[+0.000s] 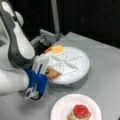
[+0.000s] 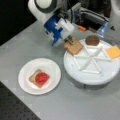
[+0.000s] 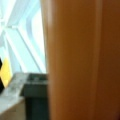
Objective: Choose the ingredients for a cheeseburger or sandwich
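**Top bread slice in the jaws**

Because the plate [image 2: 26,75] already carries bread, lettuce and tomato [image 2: 41,77], your gripper [image 2: 70,41] sits at the segmented tray [image 2: 87,75], jaws closed on the second bread square [image 2: 73,46]. Cheese [image 2: 114,51] and patty [image 2: 92,40] remain in their compartments.

I count two bread squares [image 2: 73,46] [image 2: 33,77], one tomato disc [image 2: 41,78], one cheese square [image 2: 113,51] and one patty [image 2: 92,40]. One segmented tray [image 2: 87,75], one paper plate [image 2: 53,70], and my one gripper [image 2: 70,40].

In a front view, segmented tray [image 2: 105,72] lies right of paper plate [image 2: 26,82].
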Controlling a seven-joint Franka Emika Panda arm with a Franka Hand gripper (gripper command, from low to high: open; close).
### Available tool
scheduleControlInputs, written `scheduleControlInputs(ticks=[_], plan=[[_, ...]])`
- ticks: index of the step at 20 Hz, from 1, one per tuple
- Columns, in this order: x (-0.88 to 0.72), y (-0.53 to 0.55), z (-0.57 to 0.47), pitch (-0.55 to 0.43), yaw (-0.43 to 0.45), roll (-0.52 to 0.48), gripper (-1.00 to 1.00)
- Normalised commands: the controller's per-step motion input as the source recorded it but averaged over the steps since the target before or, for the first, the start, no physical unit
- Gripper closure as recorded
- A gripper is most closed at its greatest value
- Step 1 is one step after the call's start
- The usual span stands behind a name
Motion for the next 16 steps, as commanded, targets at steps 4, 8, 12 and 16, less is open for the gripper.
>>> scheduleControlInputs(ticks=[4,8,12,16], plan=[[0.08,-0.01,0.06,0.072,0.037,0.02,1.0],[0.07,0.03,0.17,0.114,0.015,-0.026,1.0],[0.08,0.07,0.26,0.129,0.006,-0.088,1.0],[0.08,0.15,0.31,0.112,0.014,-0.156,1.0]])
